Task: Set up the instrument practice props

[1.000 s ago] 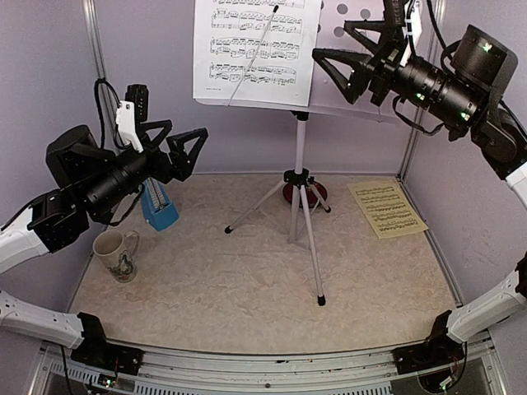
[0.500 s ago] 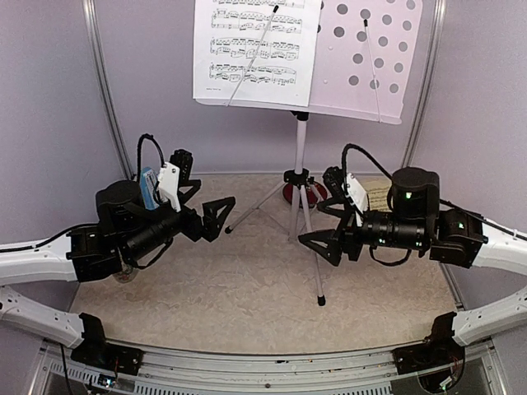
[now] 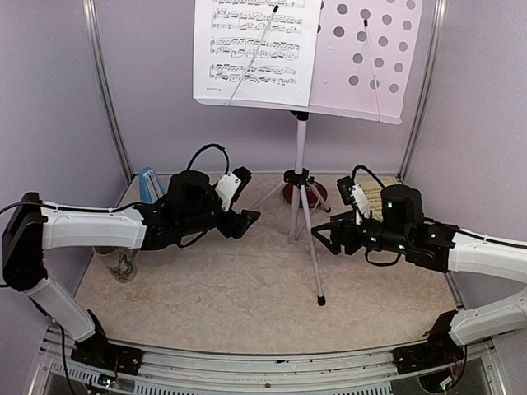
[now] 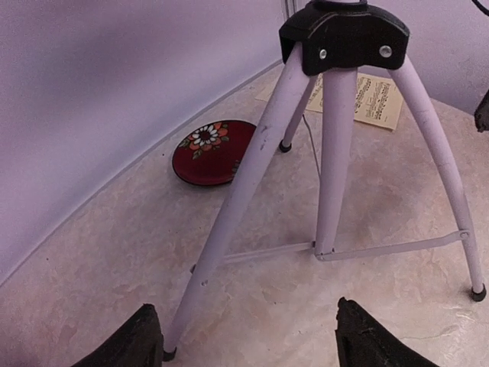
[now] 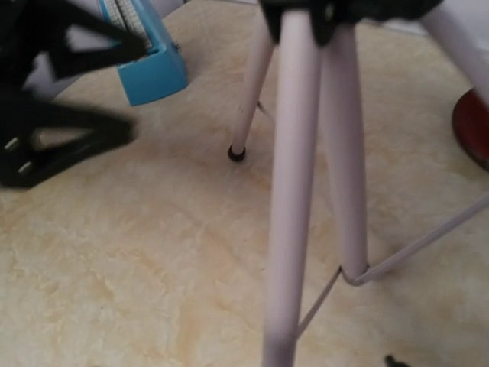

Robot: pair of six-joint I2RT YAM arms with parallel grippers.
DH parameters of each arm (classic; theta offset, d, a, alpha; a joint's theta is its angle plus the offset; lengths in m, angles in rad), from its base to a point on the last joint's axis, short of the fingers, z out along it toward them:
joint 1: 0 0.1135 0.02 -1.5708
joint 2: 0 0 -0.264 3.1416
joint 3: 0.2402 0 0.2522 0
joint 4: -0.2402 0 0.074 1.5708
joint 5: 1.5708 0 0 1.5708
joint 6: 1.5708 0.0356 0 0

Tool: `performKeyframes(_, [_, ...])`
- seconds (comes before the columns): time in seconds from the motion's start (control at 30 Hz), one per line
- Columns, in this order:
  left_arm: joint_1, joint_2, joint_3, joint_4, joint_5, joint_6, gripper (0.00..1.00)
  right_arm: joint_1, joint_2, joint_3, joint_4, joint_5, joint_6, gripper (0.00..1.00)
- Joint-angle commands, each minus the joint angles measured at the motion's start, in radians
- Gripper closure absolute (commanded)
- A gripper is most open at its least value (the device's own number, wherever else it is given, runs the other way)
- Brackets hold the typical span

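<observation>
Both arms [image 3: 90,226] low, fingers [image 4: 141,340] spread

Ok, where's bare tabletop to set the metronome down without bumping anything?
Widest bare patch: near tabletop between the mug and the tripod front leg. A smaller one right of that leg. Crowded around the tripod hub: left gripper and right gripper flank it, red plate behind, yellow sheet at back right.

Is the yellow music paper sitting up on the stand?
No, the yellow sheet lies flat on the table, down behind the stand's legs.
</observation>
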Motion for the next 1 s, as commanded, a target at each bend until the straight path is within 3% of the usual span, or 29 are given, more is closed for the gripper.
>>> performKeyframes(0.0, [0.005, 0.125, 0.133, 0.030, 0.036, 0.166, 0.29, -0.003, 0.049, -0.019, 0.128, -0.019, 0.044, 0.25])
performKeyframes(0.37, [0.012, 0.353, 0.335, 0.061, -0.043, 0.366, 0.42, -0.003, 0.211, 0.042, 0.198, 0.018, 0.046, 0.34])
performKeyframes(0.53, [0.016, 0.394, 0.366, 0.076, -0.078, 0.435, 0.57, -0.003, 0.279, 0.091, 0.204, 0.025, 0.048, 0.43])
performKeyframes(0.8, [0.084, 0.307, 0.307, 0.059, -0.085, 0.445, 0.92, -0.003, 0.344, 0.137, 0.226, -0.035, 0.059, 0.68])
performKeyframes(0.97, [0.130, 0.243, 0.254, 0.067, -0.074, 0.427, 0.99, -0.001, 0.426, 0.191, 0.267, -0.107, 0.074, 0.86])
